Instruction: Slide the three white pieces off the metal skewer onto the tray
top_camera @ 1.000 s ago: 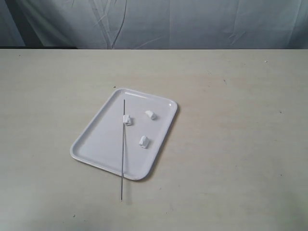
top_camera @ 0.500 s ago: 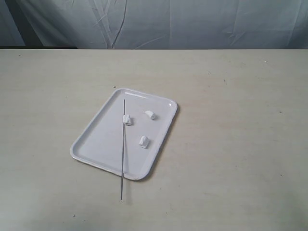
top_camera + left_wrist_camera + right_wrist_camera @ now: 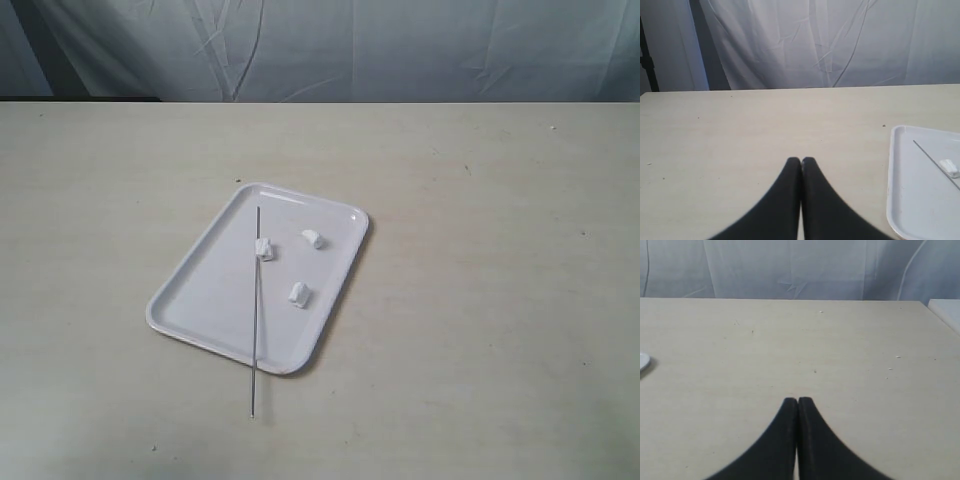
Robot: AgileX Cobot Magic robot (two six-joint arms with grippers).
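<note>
1. The skewer [image 3: 255,310] is lying flat, its long axis running almost straight from far to near in the exterior view. Its far tip is resting over the tray [image 3: 200,290], while its near end is crossing the tray's near rim and pointing out onto the bare bench [image 3: 480,300].
2. One white piece [image 3: 264,248] is sitting against the skewer near its far end; whether it is threaded cannot be told. A second piece [image 3: 313,238] and a third piece [image 3: 298,293] are lying loose on the tray, to the right of the skewer and apart from it.
3. The left fingers [image 3: 796,165] and the right fingers [image 3: 792,405] are pressing together, gripping nothing, each hovering over bare bench.
4. Compared with the earlier frames, the skewer, tray and pieces are lying in the same places.
</note>
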